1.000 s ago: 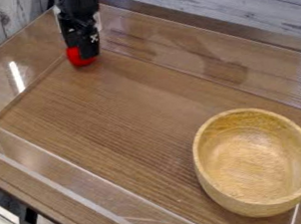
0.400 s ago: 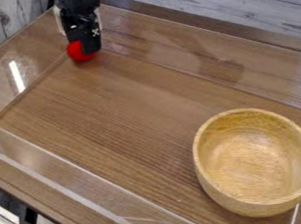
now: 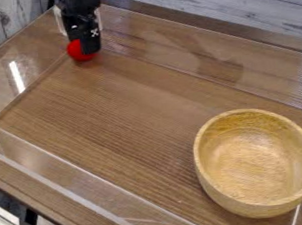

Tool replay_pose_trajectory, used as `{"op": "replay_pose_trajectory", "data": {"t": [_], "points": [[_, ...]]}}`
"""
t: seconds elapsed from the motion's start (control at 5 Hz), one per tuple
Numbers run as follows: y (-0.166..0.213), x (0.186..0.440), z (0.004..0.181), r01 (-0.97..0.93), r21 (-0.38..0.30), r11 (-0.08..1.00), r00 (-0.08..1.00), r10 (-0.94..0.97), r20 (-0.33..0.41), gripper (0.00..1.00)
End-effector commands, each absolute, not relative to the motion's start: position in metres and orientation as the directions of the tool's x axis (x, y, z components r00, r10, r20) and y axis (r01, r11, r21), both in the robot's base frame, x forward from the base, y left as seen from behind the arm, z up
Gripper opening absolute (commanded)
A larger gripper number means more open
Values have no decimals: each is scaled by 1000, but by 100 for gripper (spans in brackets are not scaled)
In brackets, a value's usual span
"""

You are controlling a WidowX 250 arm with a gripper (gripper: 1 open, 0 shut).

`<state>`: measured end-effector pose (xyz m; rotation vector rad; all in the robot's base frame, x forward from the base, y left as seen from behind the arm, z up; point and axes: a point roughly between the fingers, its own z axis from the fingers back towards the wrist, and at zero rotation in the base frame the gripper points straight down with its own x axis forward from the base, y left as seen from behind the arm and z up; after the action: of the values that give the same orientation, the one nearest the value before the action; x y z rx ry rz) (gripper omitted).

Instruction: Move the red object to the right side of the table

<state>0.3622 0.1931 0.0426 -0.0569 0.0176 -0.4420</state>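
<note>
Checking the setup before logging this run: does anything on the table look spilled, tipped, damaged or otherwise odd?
Nothing stands out. The wooden bowl sits upright and empty at the near right, the red object rests at the far left under the open gripper, and the table shows no spills.

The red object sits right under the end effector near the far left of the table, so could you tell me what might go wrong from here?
1. The red object is small and round; the open end effector largely hides it, so an off-centre closure could squirt it away.
2. If knocked, it could roll across the table to the clear wall.
3. The wooden bowl fills the near right corner, leaving little room to set it down there.
</note>
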Motion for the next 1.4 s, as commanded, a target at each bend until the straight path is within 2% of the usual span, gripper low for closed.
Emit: {"op": "replay_pose_trajectory", "data": {"t": [0.0, 0.2, 0.6, 1.0, 1.2], "points": [[198, 360, 50, 444, -44, 895, 896, -443, 26, 100], [200, 363, 51, 398, -62, 915, 917, -396, 43, 0], [162, 353, 52, 377, -118, 919, 926, -370, 77, 0], [145, 361, 72, 481, -181, 858, 877, -470, 103, 0], [144, 357, 74, 458, -219, 862, 889, -445, 108, 0]]}}
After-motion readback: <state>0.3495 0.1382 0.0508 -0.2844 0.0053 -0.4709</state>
